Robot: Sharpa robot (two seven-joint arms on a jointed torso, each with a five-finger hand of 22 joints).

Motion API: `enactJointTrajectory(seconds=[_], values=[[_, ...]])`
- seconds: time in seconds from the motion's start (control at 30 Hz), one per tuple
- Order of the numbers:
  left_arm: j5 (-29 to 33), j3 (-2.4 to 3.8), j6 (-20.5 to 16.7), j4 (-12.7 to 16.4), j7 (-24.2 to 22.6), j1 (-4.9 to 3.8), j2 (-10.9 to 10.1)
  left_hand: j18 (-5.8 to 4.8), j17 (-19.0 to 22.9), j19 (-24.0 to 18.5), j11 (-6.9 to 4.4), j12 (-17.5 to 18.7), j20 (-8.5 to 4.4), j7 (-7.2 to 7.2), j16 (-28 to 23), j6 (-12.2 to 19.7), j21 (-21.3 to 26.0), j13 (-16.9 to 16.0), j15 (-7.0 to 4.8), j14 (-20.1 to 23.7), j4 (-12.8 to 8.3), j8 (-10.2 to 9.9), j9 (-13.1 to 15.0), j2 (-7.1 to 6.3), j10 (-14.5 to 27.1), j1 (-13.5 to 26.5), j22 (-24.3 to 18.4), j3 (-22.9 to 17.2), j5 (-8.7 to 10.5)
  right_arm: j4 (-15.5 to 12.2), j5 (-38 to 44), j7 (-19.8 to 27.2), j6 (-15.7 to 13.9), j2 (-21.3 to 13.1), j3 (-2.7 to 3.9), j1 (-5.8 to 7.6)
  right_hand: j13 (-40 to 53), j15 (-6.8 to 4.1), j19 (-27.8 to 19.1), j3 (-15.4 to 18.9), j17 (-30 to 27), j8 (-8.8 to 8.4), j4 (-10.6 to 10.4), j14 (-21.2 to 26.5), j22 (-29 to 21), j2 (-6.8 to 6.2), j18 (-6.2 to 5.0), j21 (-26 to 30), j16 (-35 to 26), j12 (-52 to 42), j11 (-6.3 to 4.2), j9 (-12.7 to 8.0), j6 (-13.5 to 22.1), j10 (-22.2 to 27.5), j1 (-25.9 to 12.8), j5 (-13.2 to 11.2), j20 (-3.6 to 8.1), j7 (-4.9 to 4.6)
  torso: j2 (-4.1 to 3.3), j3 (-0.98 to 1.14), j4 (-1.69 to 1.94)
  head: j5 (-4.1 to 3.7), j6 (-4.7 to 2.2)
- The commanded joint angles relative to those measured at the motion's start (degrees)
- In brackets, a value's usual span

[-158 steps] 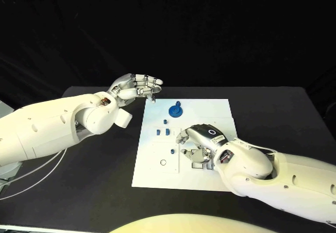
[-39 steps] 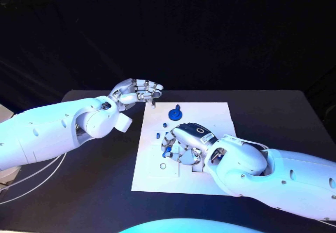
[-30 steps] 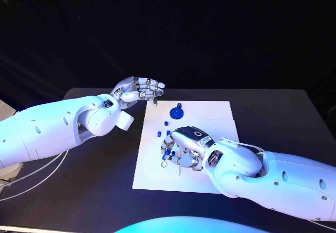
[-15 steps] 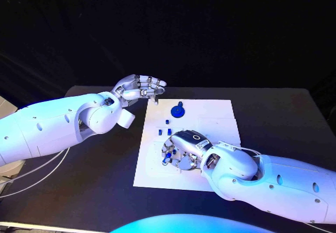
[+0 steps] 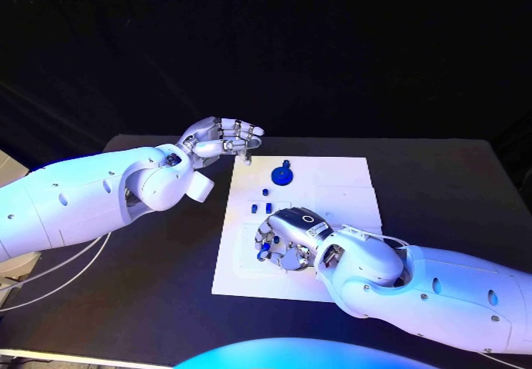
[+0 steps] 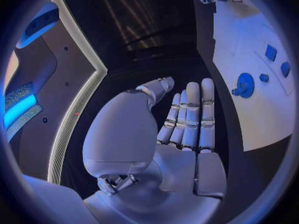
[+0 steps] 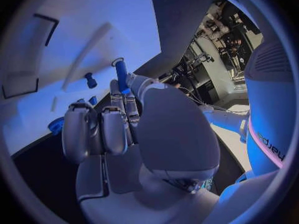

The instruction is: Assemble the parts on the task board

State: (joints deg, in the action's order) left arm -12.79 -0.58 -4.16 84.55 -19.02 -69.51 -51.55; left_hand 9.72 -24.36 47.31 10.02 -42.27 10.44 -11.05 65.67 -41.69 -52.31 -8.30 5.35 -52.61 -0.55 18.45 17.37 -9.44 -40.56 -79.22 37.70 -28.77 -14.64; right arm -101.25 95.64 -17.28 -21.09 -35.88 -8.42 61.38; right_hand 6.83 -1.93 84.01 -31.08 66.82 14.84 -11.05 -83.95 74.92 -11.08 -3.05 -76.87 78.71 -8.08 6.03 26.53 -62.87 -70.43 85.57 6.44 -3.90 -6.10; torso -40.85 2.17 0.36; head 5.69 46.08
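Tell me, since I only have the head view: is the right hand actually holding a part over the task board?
Observer: Yes. The right wrist view shows the right hand pinching a blue peg.
Operator: And the left hand, anything in it?
Observer: The left wrist view shows the left hand with a bare palm, fingers side by side.
Operator: What lies beyond it?
Observer: A round blue part on the task board.

You've got a plain white task board (image 5: 333, 184) on a black table (image 5: 443, 184), with small blue parts (image 5: 281, 176) dotted on it. Both arms are white, and the right hand (image 5: 284, 240) and left hand (image 5: 222, 138) are silver.
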Motion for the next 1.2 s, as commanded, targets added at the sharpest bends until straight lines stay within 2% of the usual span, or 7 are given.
enactJointTrajectory(seconds=[0.03, 0.63, 0.73, 0.87, 0.97, 1.07, 1.2], values=[[0.0, 0.05, 0.9, 0.2, -0.3, -0.04, 0.1, 0.82, 0.1, -0.1, -0.12, -0.1, 0.16, -2.7, -0.4, 0.3, 0.2, 0.1, 0.07, 0.1, -0.2, 0.3, 0.1, 0.05, 0.4, -0.4, 0.1, 0.1, -0.14, 0.3, 1.4, -0.7, 1.7, 0.3, -0.07, -0.17, 0.0, -0.39, 2.8, -1.8, 0.0, 0.36, 1.6, -1.7, 11.0, 0.58, 0.63, 0.1, -0.3, -0.1, -3.99, 0.0, 0.3, -4.5, -0.2, 0.2, 0.41, 0.07, -0.02, 0.0, 0.0, 0.03, 0.05], [0.0, 0.05, 0.9, 0.2, -0.2, -0.04, 0.0, 0.82, 0.1, -0.2, -0.12, -0.1, 0.19, -2.69, -0.4, 0.4, 0.2, 0.1, 0.09, 0.1, -0.1, 0.6, 0.1, 0.1, 0.4, -0.3, 0.1, 0.1, -0.13, 1.1, 3.8, -2.4, 4.2, 1.1, -0.26, -0.53, 0.1, -0.33, 2.7, -2.0, 0.0, 0.38, 1.8, -1.7, 11.0, 0.58, 0.61, 0.2, -0.3, 0.1, -3.92, 0.2, 0.5, -4.4, -0.4, 0.3, 0.39, 0.01, 0.0, 0.02, -0.04, 0.02, 0.21], [0.0, 0.05, 1.0, 0.2, -0.2, -0.04, 0.0, 0.82, 0.1, -0.2, -0.12, -0.1, 0.19, -2.69, -0.4, 0.4, 0.2, 0.1, 0.09, 0.1, -0.1, 0.6, 0.1, 0.1, 0.4, -0.3, 0.1, 0.1, -0.13, 1.2, 3.4, -1.7, 3.9, 1.2, -0.32, -0.56, 0.2, -0.01, 2.6, -1.6, 0.4, 0.48, 1.3, -1.8, 10.9, 0.22, 0.55, 0.6, -0.1, 0.9, -3.7, 0.6, 1.1, -3.7, -2.6, -2.4, 0.22, 0.11, 0.03, 0.0, -0.02, -0.02, 0.21], [0.0, 0.05, 0.9, 0.2, -0.4, -0.05, 0.0, 0.82, 0.1, -0.2, -0.13, -0.2, 0.19, -2.69, -0.4, 0.4, 0.2, 0.1, 0.09, 0.1, -0.1, 0.6, 0.1, 0.14, 0.4, -0.3, 0.1, 0.1, -0.14, 1.3, 2.6, -0.6, 3.9, 1.6, -0.52, -0.65, 0.2, 0.65, 2.3, 0.3, -0.3, -1.24, -0.5, -1.6, 10.7, -2.62, 0.4, 1.7, -0.4, 2.4, -2.75, -0.2, 3.5, -1.8, -6.1, -3.5, -0.31, -0.78, 0.01, 0.0, -0.03, -0.03, 0.19], [0.0, 0.05, 0.8, 0.2, -0.4, -0.05, 0.0, 0.82, 0.1, -0.2, -0.13, -0.2, 0.19, -2.69, -0.4, 0.4, 0.2, 0.1, 0.09, 0.1, -0.1, 0.6, 0.1, 0.14, 0.4, -0.3, 0.1, 0.1, -0.14, 1.4, 2.0, 0.0, 3.7, 1.9, -0.63, -0.7, 0.1, 1.24, 2.1, 1.3, -0.5, -2.45, -1.3, -1.4, 10.6, -3.93, 0.37, 2.1, -0.6, 3.4, -2.05, -0.8, 5.1, -0.1, -7.0, -3.3, -0.77, -1.5, 0.0, 0.04, -0.02, -0.1, 0.22], [0.0, 0.05, 0.7, 0.2, -0.4, -0.05, 0.0, 0.82, 0.1, -0.2, -0.13, -0.2, 0.19, -2.69, -0.4, 0.4, 0.2, 0.1, 0.09, 0.1, -0.1, 0.6, 0.1, 0.14, 0.4, -0.3, 0.1, 0.1, -0.14, 1.4, 1.8, 0.1, 3.2, 1.9, -0.67, -0.73, 0.1, 1.74, 1.7, 2.5, -1.0, -3.24, -1.7, -1.1, 10.2, -4.55, 0.13, 3.5, -0.8, 4.2, -1.51, -1.2, 6.0, 1.9, -7.2, -3.4, -1.23, -1.88, 0.0, 0.06, 0.0, -0.11, 0.2], [0.0, 0.05, 0.7, 0.2, -0.3, -0.05, 0.0, 0.82, 0.1, -0.2, -0.13, -0.2, 0.19, -2.69, -0.4, 0.4, 0.2, 0.1, 0.09, 0.1, -0.1, 0.6, 0.1, 0.14, 0.4, -0.3, 0.1, 0.1, -0.14, 1.4, 1.8, -0.1, 1.7, 2.0, -0.7, -0.74, 0.0, 2.29, 0.6, 5.1, -2.7, -3.97, -2.0, 0.2, 9.4, -4.14, -0.45, 6.8, -1.6, 3.8, -0.96, -1.7, 6.5, 5.2, -5.9, -3.3, -1.9, -2.14, 0.03, 0.02, -0.04, -0.2, 0.14]])
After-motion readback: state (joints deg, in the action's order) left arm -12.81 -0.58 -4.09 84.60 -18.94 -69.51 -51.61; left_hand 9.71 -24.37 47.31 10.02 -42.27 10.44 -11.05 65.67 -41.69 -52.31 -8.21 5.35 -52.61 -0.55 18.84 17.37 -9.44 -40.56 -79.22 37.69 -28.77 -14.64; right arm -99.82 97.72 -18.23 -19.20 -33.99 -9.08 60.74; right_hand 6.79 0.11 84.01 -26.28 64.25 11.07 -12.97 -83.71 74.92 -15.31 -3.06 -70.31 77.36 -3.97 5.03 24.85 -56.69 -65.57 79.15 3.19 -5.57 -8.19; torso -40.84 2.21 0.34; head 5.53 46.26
